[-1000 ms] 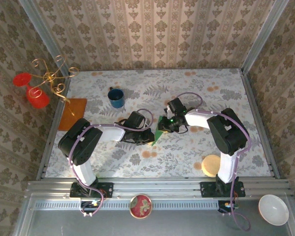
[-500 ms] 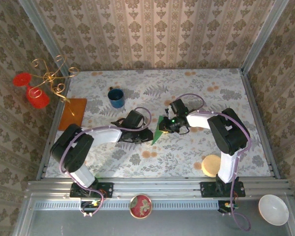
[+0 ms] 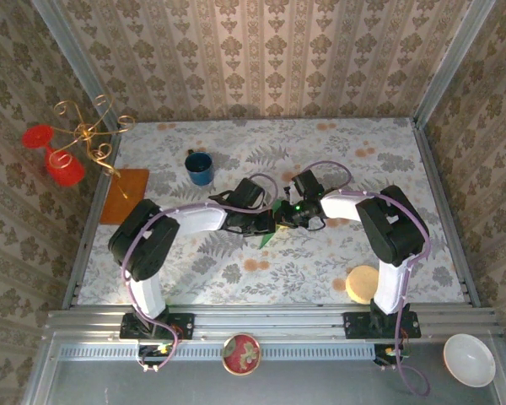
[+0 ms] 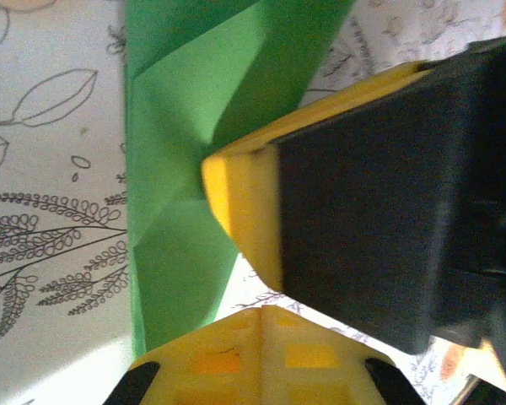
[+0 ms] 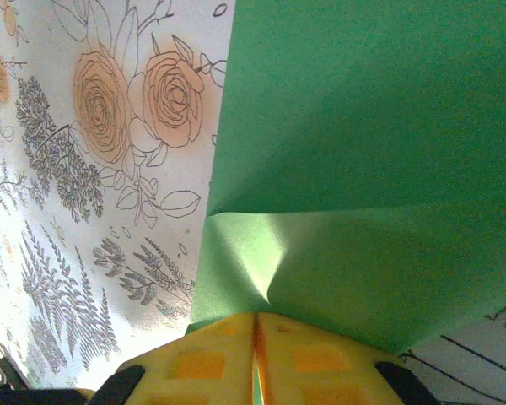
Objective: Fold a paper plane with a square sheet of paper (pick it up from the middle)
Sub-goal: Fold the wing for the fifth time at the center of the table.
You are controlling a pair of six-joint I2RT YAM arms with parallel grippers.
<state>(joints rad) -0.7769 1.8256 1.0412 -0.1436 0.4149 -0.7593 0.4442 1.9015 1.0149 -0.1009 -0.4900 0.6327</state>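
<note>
**Helper:** What is on the left?

**Me:** A flat orange-brown sheet (image 3: 125, 195) lies by the left wall. A round blue mug (image 3: 199, 167) stands a bit further in. Both are well apart from my work, so I leave them alone.

**Helper:** And your left gripper?

**Me:** My left gripper (image 3: 266, 222) reaches into the middle of the flowery table (image 3: 363, 169). Its yellow fingers (image 4: 207, 363) are pressed together. The green paper (image 4: 173, 169) runs right up to them, but I cannot tell if its edge is pinched between them.

**Helper:** Where is the paper?

**Me:** It is in the middle of the table, between my two grippers, and it does not lie flat. It is thin, smooth and bright green, with sharp creases and slanted flaps. I think it is not a plane yet.

**Helper:** And on the right?

**Me:** My right gripper (image 3: 285, 214) faces the left one, very close. Its fingers (image 5: 308, 359) are closing on the paper, right where a fold comes to a point. I think it will hold there so the sheet cannot slide while the other side gets creased. Thin paper bends and slips easily, so I want a hold on each side.
</note>
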